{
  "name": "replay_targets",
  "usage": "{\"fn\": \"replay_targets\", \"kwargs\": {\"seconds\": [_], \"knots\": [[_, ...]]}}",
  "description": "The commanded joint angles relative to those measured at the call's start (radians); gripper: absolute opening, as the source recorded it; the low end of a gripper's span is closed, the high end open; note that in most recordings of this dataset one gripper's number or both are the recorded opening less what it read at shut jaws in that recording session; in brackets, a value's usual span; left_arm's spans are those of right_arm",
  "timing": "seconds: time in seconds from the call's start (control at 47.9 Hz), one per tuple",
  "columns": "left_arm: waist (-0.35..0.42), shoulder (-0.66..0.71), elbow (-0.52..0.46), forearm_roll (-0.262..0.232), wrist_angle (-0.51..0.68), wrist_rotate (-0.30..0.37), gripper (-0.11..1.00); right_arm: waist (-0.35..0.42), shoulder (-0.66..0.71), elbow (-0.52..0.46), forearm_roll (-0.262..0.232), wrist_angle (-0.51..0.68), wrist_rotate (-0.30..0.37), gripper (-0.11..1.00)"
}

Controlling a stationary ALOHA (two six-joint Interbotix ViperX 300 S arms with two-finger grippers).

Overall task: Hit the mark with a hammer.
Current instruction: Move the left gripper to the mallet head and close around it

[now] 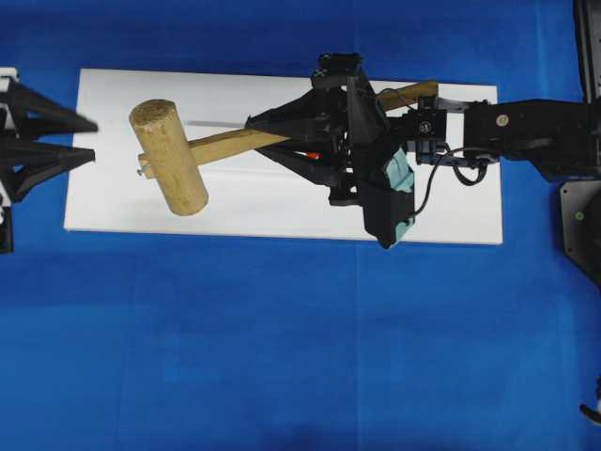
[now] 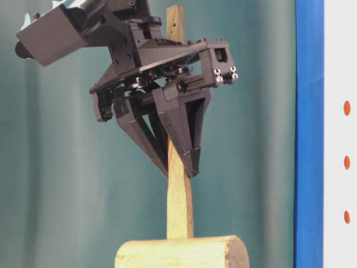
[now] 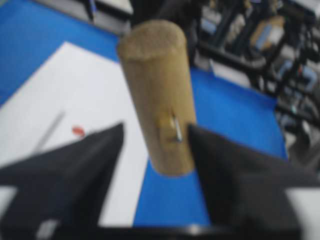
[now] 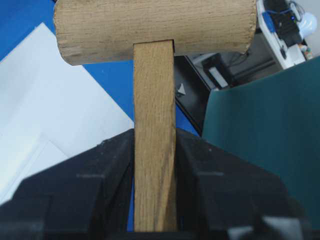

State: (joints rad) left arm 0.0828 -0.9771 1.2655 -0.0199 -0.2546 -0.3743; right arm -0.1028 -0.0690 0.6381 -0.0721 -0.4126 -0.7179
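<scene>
The right gripper point(image 1: 282, 146) pinches the mallet point(image 1: 169, 155) by its handle (left gripper point(image 1: 89, 141) spread, just beyond the head); the red mark point(image 3: 78, 131) lies under the handle, short of the head.

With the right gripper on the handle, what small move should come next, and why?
Probably move the open left gripper in to take hold of the hammer head. The right gripper is shut on the handle, the head hangs lifted above the board, and the left gripper stands open and clear of it.
</scene>
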Motion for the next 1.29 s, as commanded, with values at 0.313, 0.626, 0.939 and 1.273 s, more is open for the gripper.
{"fn": "replay_targets", "kwargs": {"seconds": [0.313,0.626,0.939,1.273], "knots": [[0.043,0.025,-0.014,-0.002,-0.015,-0.063,0.93,0.002,-0.035,-0.021,0.002,-0.021,0.002,0.10],[0.037,0.173,-0.049,-0.002,-0.147,-0.077,0.93,0.002,-0.035,-0.025,0.002,-0.021,0.002,0.10],[0.017,0.394,-0.166,-0.002,-0.262,-0.077,0.93,0.002,-0.035,-0.023,0.002,-0.018,0.002,0.10],[0.008,0.463,-0.206,-0.002,-0.259,-0.089,0.92,0.002,-0.035,-0.023,0.006,-0.017,0.002,0.10]]}}
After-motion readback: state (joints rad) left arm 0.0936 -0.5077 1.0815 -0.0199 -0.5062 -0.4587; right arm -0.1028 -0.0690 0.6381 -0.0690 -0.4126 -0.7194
